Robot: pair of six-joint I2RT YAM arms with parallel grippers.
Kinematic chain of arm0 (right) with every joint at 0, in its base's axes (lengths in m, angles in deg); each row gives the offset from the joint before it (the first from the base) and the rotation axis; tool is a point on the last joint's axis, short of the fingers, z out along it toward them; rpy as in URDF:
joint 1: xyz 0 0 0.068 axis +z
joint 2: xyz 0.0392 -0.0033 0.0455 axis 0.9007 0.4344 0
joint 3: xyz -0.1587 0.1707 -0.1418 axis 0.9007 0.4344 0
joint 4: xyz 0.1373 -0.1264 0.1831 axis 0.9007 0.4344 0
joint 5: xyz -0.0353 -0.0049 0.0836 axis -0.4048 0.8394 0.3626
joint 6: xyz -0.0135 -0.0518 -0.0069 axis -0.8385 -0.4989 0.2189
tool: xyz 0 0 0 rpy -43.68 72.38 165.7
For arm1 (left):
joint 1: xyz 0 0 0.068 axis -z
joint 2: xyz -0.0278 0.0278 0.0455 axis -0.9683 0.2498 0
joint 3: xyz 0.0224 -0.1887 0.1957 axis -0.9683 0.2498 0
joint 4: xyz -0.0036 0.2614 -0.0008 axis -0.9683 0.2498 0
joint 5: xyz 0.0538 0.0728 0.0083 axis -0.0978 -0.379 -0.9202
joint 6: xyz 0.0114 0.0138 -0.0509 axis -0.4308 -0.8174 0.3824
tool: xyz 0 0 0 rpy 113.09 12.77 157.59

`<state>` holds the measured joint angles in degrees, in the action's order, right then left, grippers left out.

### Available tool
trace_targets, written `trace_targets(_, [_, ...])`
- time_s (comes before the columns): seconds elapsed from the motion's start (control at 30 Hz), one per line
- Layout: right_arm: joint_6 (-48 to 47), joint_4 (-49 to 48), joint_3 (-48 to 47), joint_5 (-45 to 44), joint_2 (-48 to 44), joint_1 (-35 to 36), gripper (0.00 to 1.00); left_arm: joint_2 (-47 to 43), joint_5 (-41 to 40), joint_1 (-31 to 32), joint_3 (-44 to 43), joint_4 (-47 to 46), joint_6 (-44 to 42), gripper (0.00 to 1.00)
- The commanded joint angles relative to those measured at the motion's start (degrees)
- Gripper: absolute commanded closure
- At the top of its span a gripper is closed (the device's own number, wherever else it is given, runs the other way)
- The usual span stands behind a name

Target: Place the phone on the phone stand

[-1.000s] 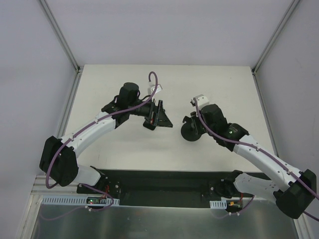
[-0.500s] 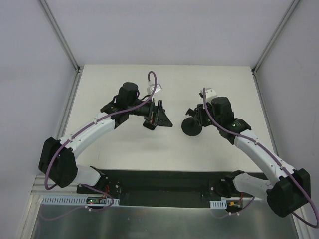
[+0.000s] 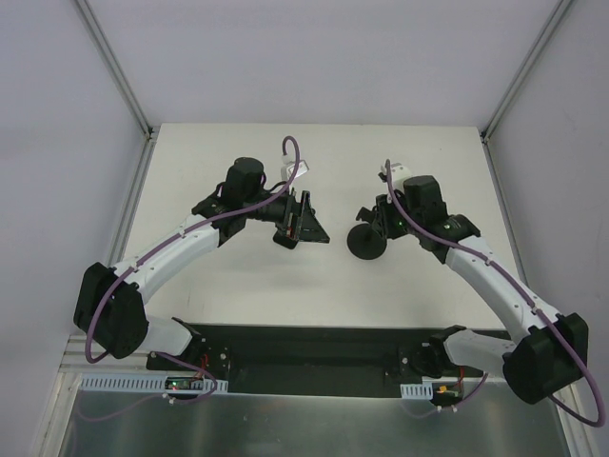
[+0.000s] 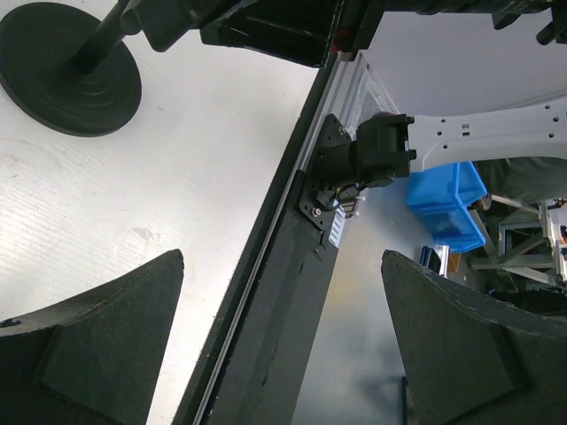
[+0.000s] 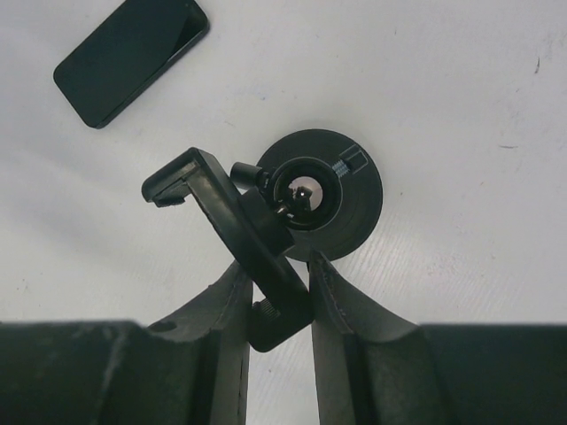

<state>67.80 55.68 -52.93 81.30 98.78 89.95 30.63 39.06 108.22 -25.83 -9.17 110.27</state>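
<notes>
- One phone (image 5: 128, 57): lies flat on the white table (image 5: 461, 97), glossy side up, touched by neither arm.
- Sits apart from the phone stand (image 5: 354, 190), beyond the free hooked end of its cradle (image 5: 190, 181).
- In the top view, cannot be told apart from the dark parts of the left gripper (image 3: 303, 224).
- For the phone stand: rests with its round disc base flat on the table, slightly right of centre.
- Carries the cradle tilted over on a joint above the disc, hooked end pointing toward the phone.
- For the right gripper (image 5: 279, 283): clenched on the lower end of the cradle, one finger (image 5: 226, 305) pressed against each side.
- For the left gripper: released, fingers spread wide, nothing between them.
- Hangs over the table to the left of the stand, apart from it.
- In the left wrist view: shows the disc base at upper left, a black rail (image 4: 266, 336) along the table's near edge and a blue bin (image 4: 443, 199) beyond.
- Along each arm: a purple cable (image 3: 181, 233).
</notes>
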Motion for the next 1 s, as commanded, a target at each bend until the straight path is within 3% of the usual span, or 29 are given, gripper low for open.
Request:
trace_targets(0.0, [-0.9, 10.3, -5.6, -3.0, 1.4, 0.0, 0.99, -1.8, 0.3, 0.4, -0.4, -0.5, -1.4, 0.08])
trace_targets(0.4, [-1.0, 18.1, -11.8, -8.2, 7.7, 2.0, 0.99, -1.6, 0.0, 0.4, -0.3, -0.5, -1.7, 0.08])
trace_targets(0.47, [-0.8, 18.2, -12.3, -7.5, 7.4, 1.9, 0.76, -1.7, -0.4, 0.4, -0.3, -0.5, -1.9, 0.08])
trace_targets(0.53, [-0.2, 18.2, -13.5, -6.8, 6.4, 2.4, 0.40, -1.6, -1.1, 0.4, -0.1, -0.5, -2.2, 0.06])
trace_targets(0.6, [0.4, 18.1, -14.4, -5.7, 5.6, 3.1, 0.25, -1.1, -2.7, 0.4, -0.5, 0.2, -3.2, 0.06])
trace_targets(0.67, [1.1, 18.6, -16.5, -5.5, 4.2, 3.7, 0.01, -0.4, -4.6, 0.4, -0.8, 3.4, -4.5, 0.06])
trace_targets(0.8, [2.8, 20.6, -18.5, -5.3, 0.6, 5.2, 0.04, 2.1, -14.9, 0.4, -3.0, 10.4, -8.6, 0.03])
trace_targets(0.83, [3.3, 20.8, -18.3, -5.4, -1.9, 5.2, 0.04, 2.8, -22.7, 0.4, -3.6, 11.9, -9.1, 0.04])
trace_targets(0.97, [5.8, 19.7, -13.5, -1.6, -10.7, 5.3, 0.04, 10.5, -37.8, 0.6, -9.5, 22.0, -13.1, 0.08])
